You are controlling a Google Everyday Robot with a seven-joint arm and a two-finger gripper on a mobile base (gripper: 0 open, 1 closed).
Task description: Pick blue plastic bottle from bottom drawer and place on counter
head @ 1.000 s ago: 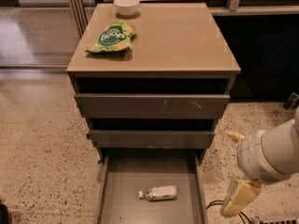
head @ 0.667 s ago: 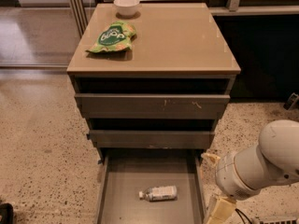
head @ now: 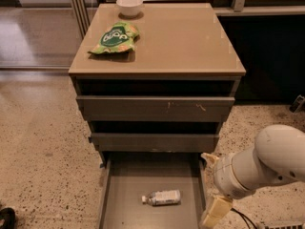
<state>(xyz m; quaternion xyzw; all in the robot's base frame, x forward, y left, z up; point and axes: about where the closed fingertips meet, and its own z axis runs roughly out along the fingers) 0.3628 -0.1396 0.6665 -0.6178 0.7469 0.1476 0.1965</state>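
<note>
The blue plastic bottle (head: 162, 197), clear with a white cap and pale label, lies on its side on the grey floor of the open bottom drawer (head: 143, 173), cap pointing left. The tan counter (head: 186, 39) tops the cabinet. My gripper (head: 215, 212) is at the end of the white arm (head: 267, 163) at the lower right. It hangs just outside the drawer's right wall, to the right of the bottle and apart from it. Its lower end runs off the frame's bottom edge.
A green snack bag (head: 115, 37) and a white bowl (head: 129, 5) sit on the counter's left and back. The two upper drawers (head: 155, 109) are slightly pulled out above the bottom one. Speckled floor surrounds the cabinet; a dark object (head: 5, 217) lies at bottom left.
My arm and gripper have moved left, from the far right to the bottom drawer's right side. The bottle has not moved.
</note>
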